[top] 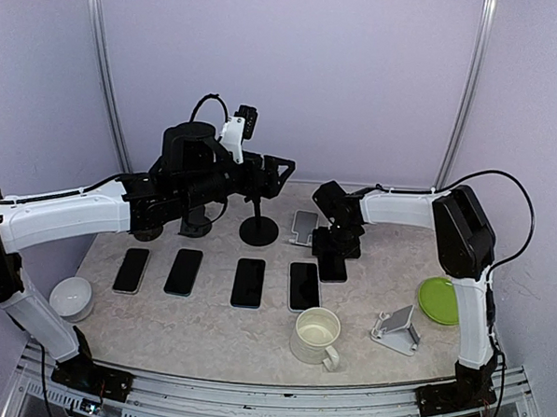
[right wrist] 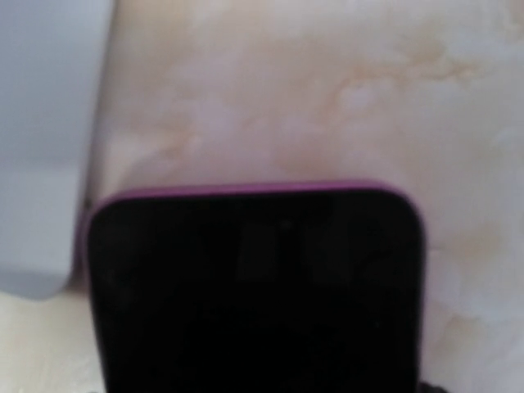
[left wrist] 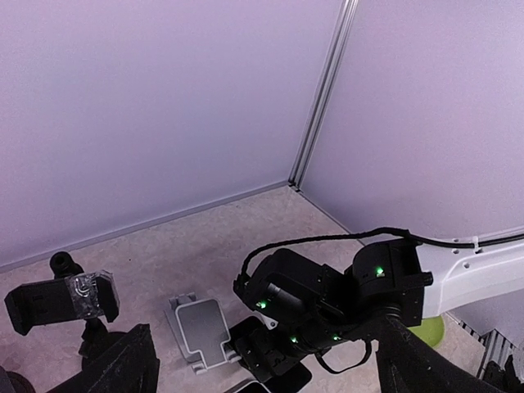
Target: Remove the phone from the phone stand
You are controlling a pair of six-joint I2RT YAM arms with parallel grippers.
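Right claw (top: pixel 336 247) sits directly over purple-edged phone (right wrist: pixel 254 286), flat on surface (right wrist: pixel 327 82) beside stand (top: pixel 304 225); its jaws are spread wide. Left claw (top: pixel 281 167) spread wide, empty.

The top view overlooks the table (top: pixel 207 326) from behind, sharing the grey stand (top: pixel 304 226) with the left wrist's far-corner view. The right wrist looks closely down on a phone (right wrist: pixel 254 295).

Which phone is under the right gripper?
Start at the row of four dark phones across the table's middle. Just past its right end, near the grey phone stand, a fifth phone lies under the right gripper. It alone sits out of the line; its rim is purple.
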